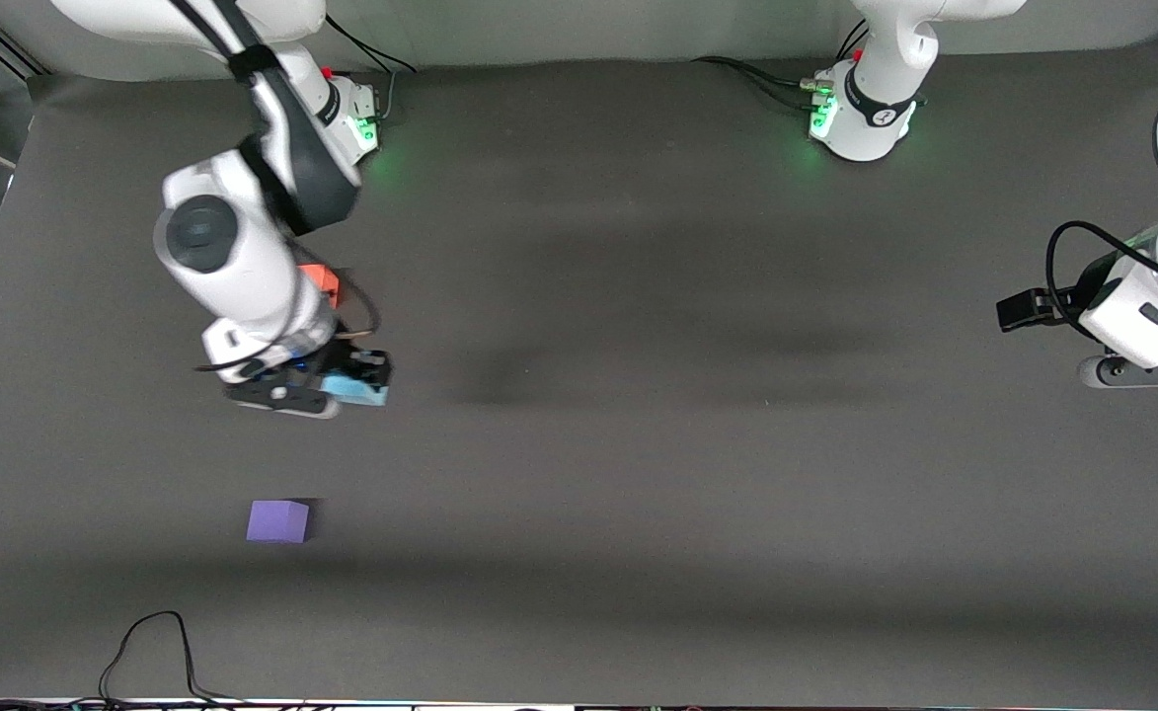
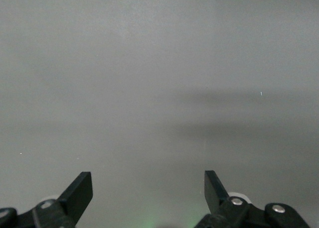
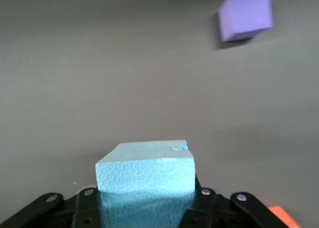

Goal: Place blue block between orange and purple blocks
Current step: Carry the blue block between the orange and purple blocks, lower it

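Observation:
My right gripper (image 1: 356, 383) is shut on the light sky-blue block (image 1: 359, 391), holding it above the table between the orange and purple blocks. In the right wrist view the blue block (image 3: 145, 171) fills the space between the jaws. The orange block (image 1: 322, 280) sits on the table, mostly hidden by the right arm; a corner shows in the right wrist view (image 3: 284, 216). The purple block (image 1: 278, 521) lies nearer the front camera and also shows in the right wrist view (image 3: 246, 15). My left gripper (image 2: 148, 188) is open and empty, waiting over the left arm's end of the table (image 1: 1146, 367).
The dark grey table (image 1: 638, 444) carries only the orange and purple blocks. A black cable (image 1: 149, 652) loops at the table's near edge toward the right arm's end. The arm bases (image 1: 860, 114) stand along the table's farthest edge.

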### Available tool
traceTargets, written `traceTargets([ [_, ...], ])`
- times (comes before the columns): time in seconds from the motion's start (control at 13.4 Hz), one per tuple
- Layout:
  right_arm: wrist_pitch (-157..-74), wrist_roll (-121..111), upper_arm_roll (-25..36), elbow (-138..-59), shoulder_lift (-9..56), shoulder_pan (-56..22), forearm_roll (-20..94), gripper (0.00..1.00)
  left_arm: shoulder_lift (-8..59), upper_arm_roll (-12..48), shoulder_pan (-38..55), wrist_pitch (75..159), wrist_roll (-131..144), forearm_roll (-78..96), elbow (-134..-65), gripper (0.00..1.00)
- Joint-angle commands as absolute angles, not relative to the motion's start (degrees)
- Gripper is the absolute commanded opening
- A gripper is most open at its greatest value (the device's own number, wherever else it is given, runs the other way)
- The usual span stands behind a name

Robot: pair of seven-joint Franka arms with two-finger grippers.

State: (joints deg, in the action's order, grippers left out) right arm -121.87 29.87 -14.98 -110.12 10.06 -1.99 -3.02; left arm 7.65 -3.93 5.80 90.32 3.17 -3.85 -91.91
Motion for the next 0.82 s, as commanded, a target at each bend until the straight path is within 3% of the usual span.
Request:
traceTargets([
  [0.0,-119.19,20.16,-8.29,-112.32,7.21,-2.72,0.53,0.39,6.86,-4.22,5.98,90.00,2.11,-3.43,-92.72,1.00],
  [0.22,-120.92,12.06,-3.61,-117.32,6.86,-2.72,0.53,0.39,6.86,-4.22,5.98,90.00,2.11,-3.43,-92.72,1.00],
  [0.3,-125.64,8.91,-1.60,-121.51,6.86,-2.64,0.53,0.39,6.86,-4.22,6.06,90.00,2.11,-3.43,-92.72,1.00],
  [0.52,-136.47,6.68,-0.79,-127.70,10.09,-2.46,0.53,0.39,6.86,-4.13,6.06,89.91,2.11,-3.43,-92.72,1.00],
  [0.75,-141.39,6.59,-0.79,-129.19,13.53,-2.29,0.53,0.40,6.86,-4.13,6.06,89.91,2.11,-3.43,-92.72,1.00],
])
